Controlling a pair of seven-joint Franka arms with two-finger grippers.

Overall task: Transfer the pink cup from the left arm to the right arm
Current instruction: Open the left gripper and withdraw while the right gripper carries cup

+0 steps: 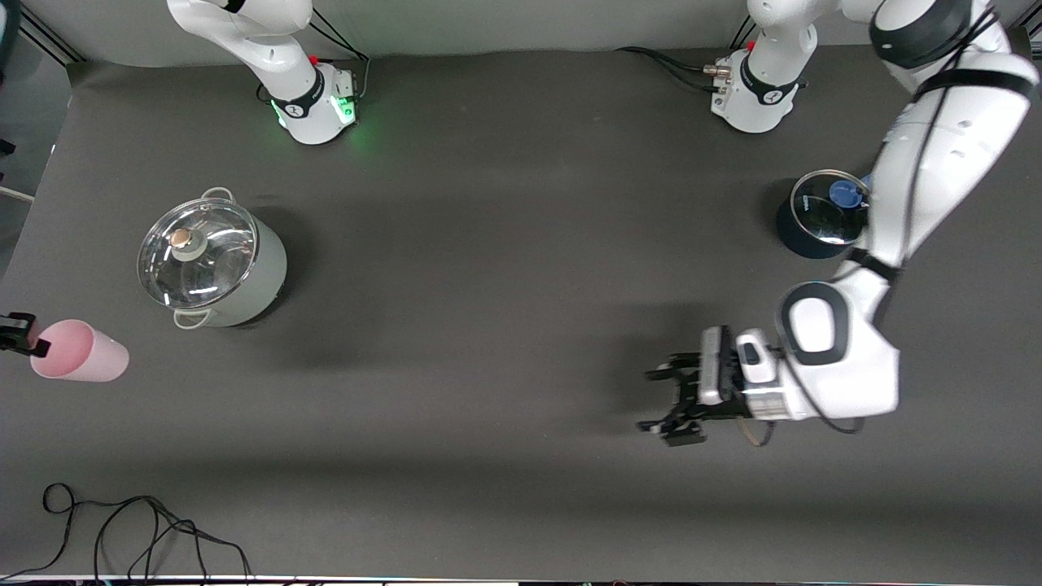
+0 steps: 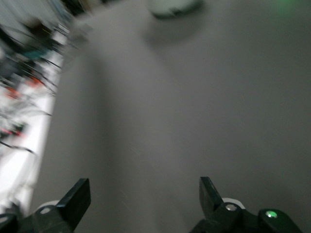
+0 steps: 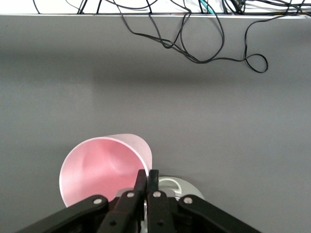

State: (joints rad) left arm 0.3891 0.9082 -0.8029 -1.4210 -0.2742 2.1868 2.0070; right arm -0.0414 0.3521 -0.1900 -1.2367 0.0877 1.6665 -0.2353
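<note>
My right gripper (image 3: 146,180) pinches pink cup (image 3: 99,167) by rim, tilted in air at right arm's table end. My left gripper (image 1: 672,400) spread, empty, above bare table (image 1: 488,325).

A dark grey table (image 1: 505,268) is seen, bearing a lidded steel pot (image 1: 213,260), a dark pot (image 1: 818,216) and a black cable (image 1: 138,529).

No lettering, label, brand or number can be read anywhere.

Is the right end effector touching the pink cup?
Touching. The right wrist view shows the right end effector shut on the pink cup's rim.
</note>
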